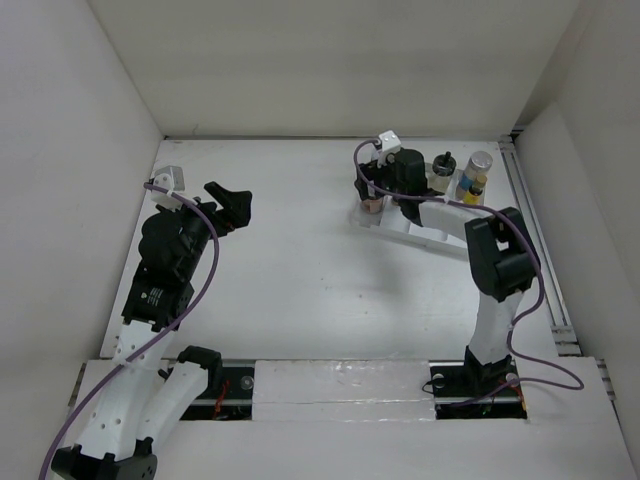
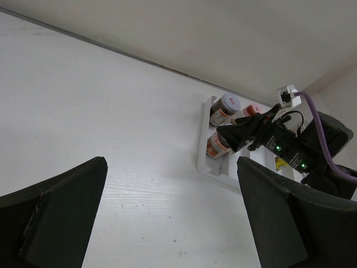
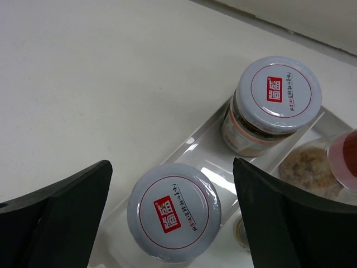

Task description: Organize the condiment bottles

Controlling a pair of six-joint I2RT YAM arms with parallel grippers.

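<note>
the left gripper (image 1: 232,205) hangs over the white table (image 1: 300,270) at the left, black fingers (image 2: 61,223) spread wide and empty, well apart from the condiment bottles (image 1: 470,178). these cluster far right at the white plastic divided tray (image 3: 207,149). the right gripper (image 3: 172,167) hovers there, jaws wide, holding nothing. a round silver-capped clear jar (image 3: 174,220) stands upright directly beneath the gap, with a twin jar (image 3: 277,95) beyond. the right arm is clearly nearer.

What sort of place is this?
Probably a robot test booth, not a kitchen: bare white walls box in a table, two robot arms are bolted at its edge, spice jars sit in a tray.
</note>
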